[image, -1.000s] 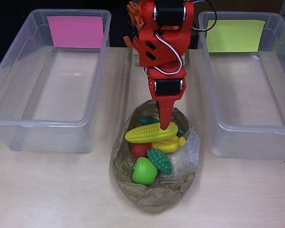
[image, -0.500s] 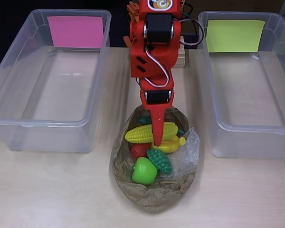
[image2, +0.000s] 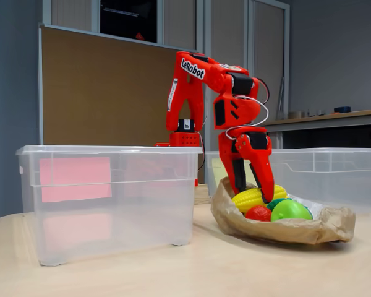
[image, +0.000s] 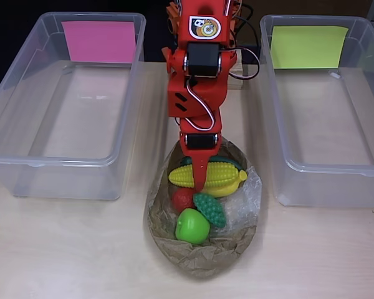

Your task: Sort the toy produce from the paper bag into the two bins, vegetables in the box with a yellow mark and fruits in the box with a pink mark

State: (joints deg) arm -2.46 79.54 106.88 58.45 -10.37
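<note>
My gripper had slid nearer across the corn cob in the paper bag; only the fixed view showed my fingers straddling it, grip unclear.

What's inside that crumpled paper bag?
In the bag lie a yellow corn cob, a green apple, a red fruit and a dark green ridged piece. The gripper covers part of the corn; anything underneath the pile is hidden.

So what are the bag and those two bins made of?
The bag looks like brown paper: matte and heavily crumpled. Both bins look like clear, glossy plastic, since the table and coloured marks show through their walls.
</note>
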